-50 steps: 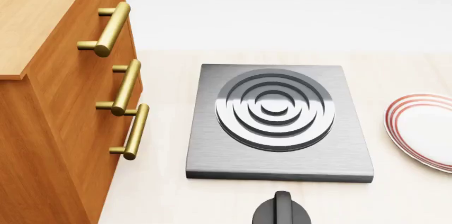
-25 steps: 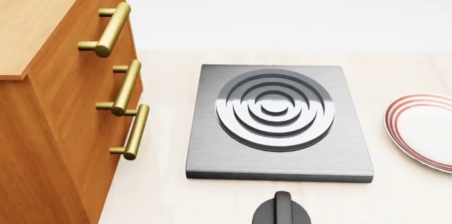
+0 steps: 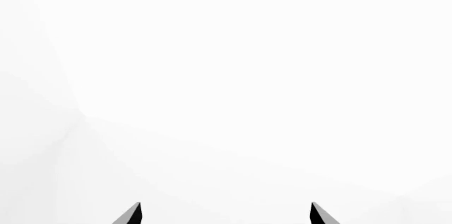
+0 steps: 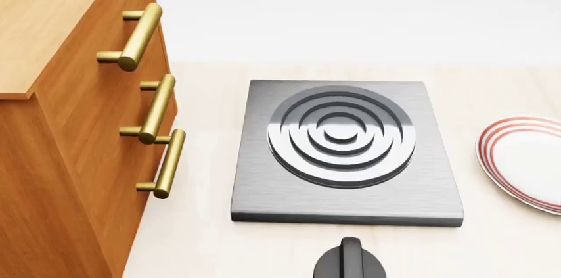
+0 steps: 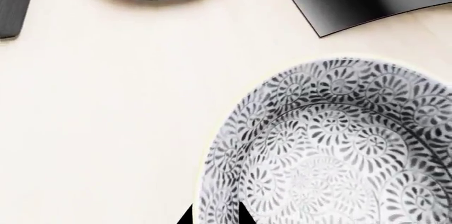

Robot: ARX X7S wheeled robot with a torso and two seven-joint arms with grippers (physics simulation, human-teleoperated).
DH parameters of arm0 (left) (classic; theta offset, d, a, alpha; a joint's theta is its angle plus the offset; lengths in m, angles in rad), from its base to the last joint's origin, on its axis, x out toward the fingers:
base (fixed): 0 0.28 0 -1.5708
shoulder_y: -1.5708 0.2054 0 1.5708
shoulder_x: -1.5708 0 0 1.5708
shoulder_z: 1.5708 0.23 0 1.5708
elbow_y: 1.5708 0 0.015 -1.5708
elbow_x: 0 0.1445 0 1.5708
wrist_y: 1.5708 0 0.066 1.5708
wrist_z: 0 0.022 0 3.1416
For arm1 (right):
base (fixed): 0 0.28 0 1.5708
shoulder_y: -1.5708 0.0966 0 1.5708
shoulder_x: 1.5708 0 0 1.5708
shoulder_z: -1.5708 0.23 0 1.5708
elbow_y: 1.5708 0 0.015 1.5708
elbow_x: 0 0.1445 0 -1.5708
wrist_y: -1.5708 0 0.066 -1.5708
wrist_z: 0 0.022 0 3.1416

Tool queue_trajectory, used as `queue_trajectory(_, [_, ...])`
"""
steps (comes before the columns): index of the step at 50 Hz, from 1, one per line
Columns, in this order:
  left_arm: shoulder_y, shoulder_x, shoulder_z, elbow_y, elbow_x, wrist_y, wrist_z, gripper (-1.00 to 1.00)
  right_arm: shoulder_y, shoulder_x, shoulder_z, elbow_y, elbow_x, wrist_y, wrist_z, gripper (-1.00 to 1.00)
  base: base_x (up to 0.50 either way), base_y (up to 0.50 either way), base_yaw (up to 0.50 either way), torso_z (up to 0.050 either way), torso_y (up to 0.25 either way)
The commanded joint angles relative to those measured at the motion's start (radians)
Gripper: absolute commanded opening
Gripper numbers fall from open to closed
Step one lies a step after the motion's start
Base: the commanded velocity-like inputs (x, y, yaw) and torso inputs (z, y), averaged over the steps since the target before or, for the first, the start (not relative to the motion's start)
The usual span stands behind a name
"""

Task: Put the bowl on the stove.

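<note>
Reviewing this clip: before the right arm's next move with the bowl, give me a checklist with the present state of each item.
1. Burner on the stove free of objects: ok.
2. Bowl in right wrist view, upright on the counter: ok.
3. Right gripper straddling the bowl's rim, one finger each side: ok, as far as the tips show.
4. Right gripper's fingers clamped on the rim: cannot tell.
5. Plate clear of the stove: ok.
6. Left gripper open, holding nothing: ok.
</note>
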State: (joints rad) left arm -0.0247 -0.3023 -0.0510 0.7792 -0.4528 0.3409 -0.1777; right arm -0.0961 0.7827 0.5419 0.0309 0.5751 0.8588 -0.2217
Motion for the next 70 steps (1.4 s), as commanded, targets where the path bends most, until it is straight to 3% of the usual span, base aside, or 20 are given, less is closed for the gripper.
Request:
queue_trajectory(1, [0.001,-0.003,0.004,-0.003,0.001,0.006,-0.002,1.0,-0.047,-0.016,0.017,-0.009,-0.007,-0.004,0.001,-1.0,0.0,0.0,0.0,0.0,0.0])
queue_trajectory(24, [-0.001,-0.011,0.003,-0.01,-0.004,0.012,-0.013,1.0,0.051,0.175,0.004,-0.279,0.128,0.16,-0.058,-1.0,0.0,0.0,0.0,0.0,0.0])
queue_trajectory(36, [0.0,-0.015,0.005,-0.013,-0.006,0.015,-0.017,1.0,0.373,0.258,-0.306,-0.304,0.185,0.213,-0.087,-1.0,0.0,0.0,0.0,0.0,0.0])
queue_trajectory(47, [0.003,-0.015,0.008,-0.02,-0.004,0.023,-0.017,1.0,0.819,0.17,-0.68,-0.204,0.099,0.242,-0.164,-1.0,0.0,0.0,0.0,0.0,0.0])
queue_trajectory(53, [0.004,-0.014,0.015,-0.021,-0.005,0.027,-0.016,1.0,0.96,0.09,-0.78,-0.136,0.051,0.234,-0.185,-1.0,0.0,0.0,0.0,0.0,0.0])
queue_trajectory(70, [0.016,-0.015,0.036,-0.024,-0.001,0.04,-0.008,1.0,1.122,-0.068,-0.902,0.026,-0.027,0.142,-0.226,-1.0,0.0,0.0,0.0,0.0,0.0])
